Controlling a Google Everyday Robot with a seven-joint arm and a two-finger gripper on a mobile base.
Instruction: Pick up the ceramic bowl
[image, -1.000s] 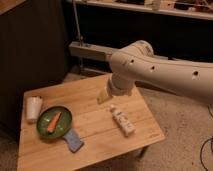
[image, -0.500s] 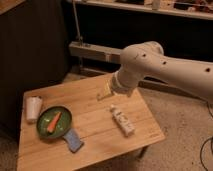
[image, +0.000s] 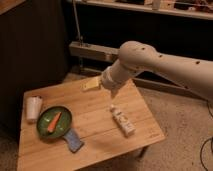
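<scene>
In the camera view, the ceramic bowl (image: 43, 120) is seen at the bench's (image: 100, 117) 9 o'clock side, with an orange item in it. The end effector (image: 92, 83) is held near 12 o'clock, well apart from the bowl. Its opening cannot be told. Bare rim, reached toward 8 o'clock, should be gripped clear of the white cup (image: 33, 107).

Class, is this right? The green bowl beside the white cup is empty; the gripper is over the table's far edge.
Not empty: the camera view shows an orange item in the ceramic bowl, beside the white cup; gripper over the far edge of the table.
</scene>
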